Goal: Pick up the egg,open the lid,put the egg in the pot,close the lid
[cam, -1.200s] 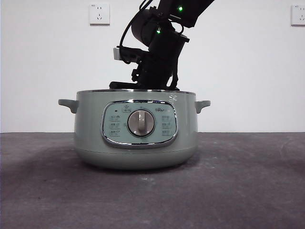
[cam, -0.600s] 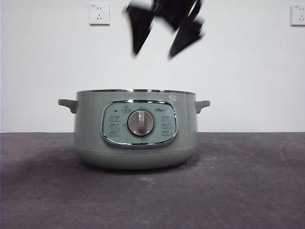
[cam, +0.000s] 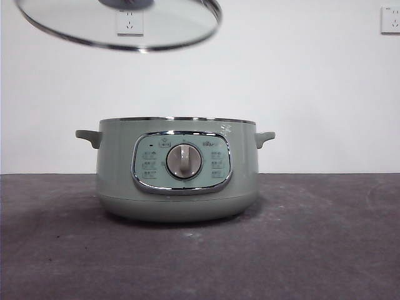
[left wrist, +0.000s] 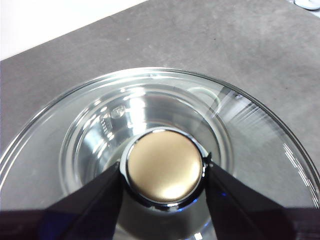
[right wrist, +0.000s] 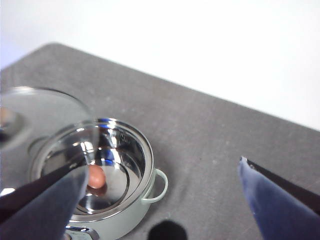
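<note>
White wall with two sockets backs a dark grey bench (cam: 325,250), and at the centre of the front view we see the pot (cam: 178,169): pale sage green, round, with two small side handles, a chrome-framed control panel and a silver dial. Its mouth is uncovered. At the upper left of that view the lid (cam: 119,28) hangs in the air, tilted, clear glass with a shiny chrome rim. In the left wrist view the left tool (left wrist: 165,172) pinches the lid's round knob, one black jaw pressed on each side of it. The right wrist view looks down from above; there the right tool (right wrist: 160,200) is spread wide and holds nothing. In that view's lower left we see the egg (right wrist: 96,177), small and reddish-brown, lying on the shiny steel floor inside the pot.
</note>
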`<state>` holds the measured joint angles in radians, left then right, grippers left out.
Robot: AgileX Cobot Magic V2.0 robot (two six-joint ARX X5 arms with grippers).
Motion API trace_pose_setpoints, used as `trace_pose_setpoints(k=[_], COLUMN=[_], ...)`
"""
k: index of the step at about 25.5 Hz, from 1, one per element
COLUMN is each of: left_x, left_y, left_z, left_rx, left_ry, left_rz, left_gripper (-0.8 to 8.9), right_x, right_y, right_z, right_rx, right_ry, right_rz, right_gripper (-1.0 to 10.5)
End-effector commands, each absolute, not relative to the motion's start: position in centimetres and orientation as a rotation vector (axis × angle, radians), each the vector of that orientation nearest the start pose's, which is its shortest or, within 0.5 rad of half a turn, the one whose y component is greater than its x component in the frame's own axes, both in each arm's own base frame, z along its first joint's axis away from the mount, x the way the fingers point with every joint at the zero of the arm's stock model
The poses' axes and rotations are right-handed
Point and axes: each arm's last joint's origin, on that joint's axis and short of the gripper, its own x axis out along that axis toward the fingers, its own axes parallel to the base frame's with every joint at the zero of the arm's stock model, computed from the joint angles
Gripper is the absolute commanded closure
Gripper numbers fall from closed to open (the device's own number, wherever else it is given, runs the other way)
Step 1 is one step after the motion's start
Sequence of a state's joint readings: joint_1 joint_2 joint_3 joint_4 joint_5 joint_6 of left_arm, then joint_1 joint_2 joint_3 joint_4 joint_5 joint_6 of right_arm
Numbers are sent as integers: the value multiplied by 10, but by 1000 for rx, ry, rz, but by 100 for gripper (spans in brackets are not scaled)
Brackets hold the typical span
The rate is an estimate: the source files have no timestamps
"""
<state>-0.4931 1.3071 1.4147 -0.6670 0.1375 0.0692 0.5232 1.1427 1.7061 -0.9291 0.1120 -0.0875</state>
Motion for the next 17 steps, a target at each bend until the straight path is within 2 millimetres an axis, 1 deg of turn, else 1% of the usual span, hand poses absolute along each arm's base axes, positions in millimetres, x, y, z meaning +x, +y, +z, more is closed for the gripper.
trace_pose_setpoints(k=[1, 5, 10, 14, 17], left_x=[252, 276, 298, 311, 317], left_y=[-141, -155, -167, -174, -177], left_z=[390, 372, 352, 339, 331], left_rx=[168, 172, 173, 175, 176], left_ry=[485, 503, 508, 521, 531], left_rz=[-643, -644, -645, -645, -645], left_gripper=[822, 822, 822, 822, 822], right_x=[135, 109, 89, 81, 80], right_y=[74, 59, 48, 43, 42], right_z=[498, 504, 508, 508, 507], right_rx=[-176, -159, -148, -145, -149], right_ry=[293, 243, 209, 201, 211], right_rz=[421, 420, 419, 418, 419], right_gripper=[442, 442, 442, 442, 442])
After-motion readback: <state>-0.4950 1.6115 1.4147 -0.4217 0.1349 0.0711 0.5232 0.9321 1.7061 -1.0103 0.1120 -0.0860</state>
